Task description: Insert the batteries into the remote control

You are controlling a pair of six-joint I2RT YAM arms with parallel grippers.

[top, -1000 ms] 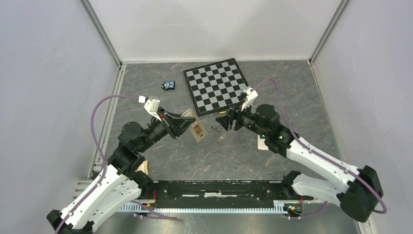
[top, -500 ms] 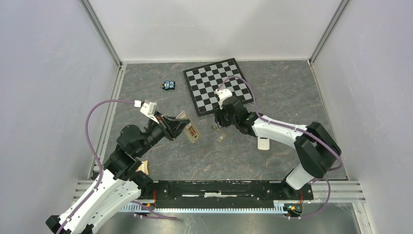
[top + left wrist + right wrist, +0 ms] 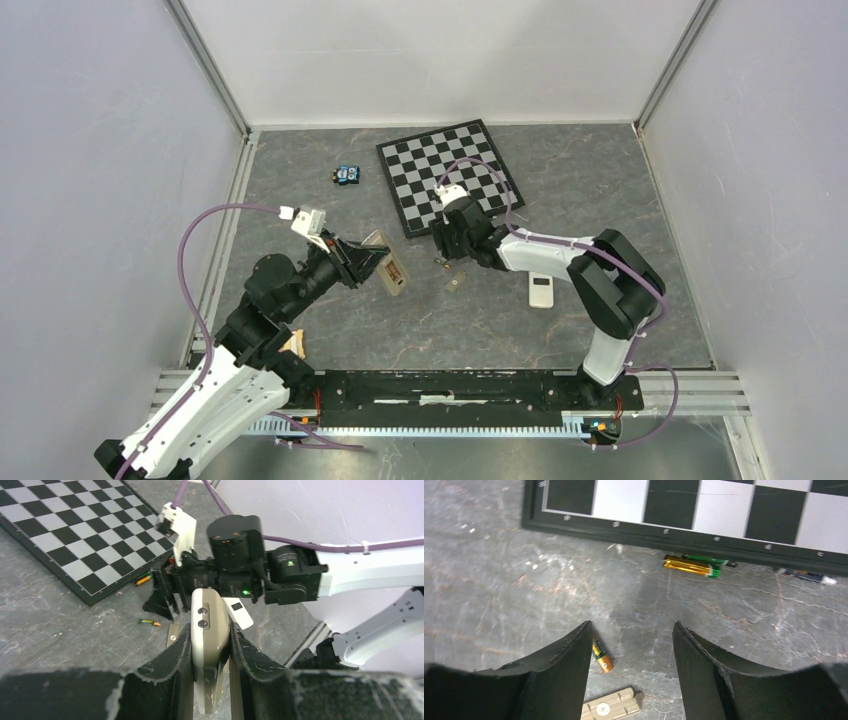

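Left gripper (image 3: pixel 210 632) was pinching the remote control (image 3: pixel 210 611) edge-on. Right gripper (image 3: pixel 631 640) hung spread over the table, one battery (image 3: pixel 602 659) just beside a finger, second battery (image 3: pixel 691 566) against the chessboard (image 3: pixel 619 495) edge.

The left gripper (image 3: pixel 210 632) clamps the remote control (image 3: pixel 210 605), seen edge-on. Just beyond the remote, the right gripper (image 3: pixel 161 600) points down at the grey floor (image 3: pixel 60 625). Left of the remote lies a battery (image 3: pixel 149 622). Farther left, what seems a second battery (image 3: pixel 143 580) lies against the chessboard (image 3: pixel 75 535). A white slab (image 3: pixel 240 614) shows just right of the remote.
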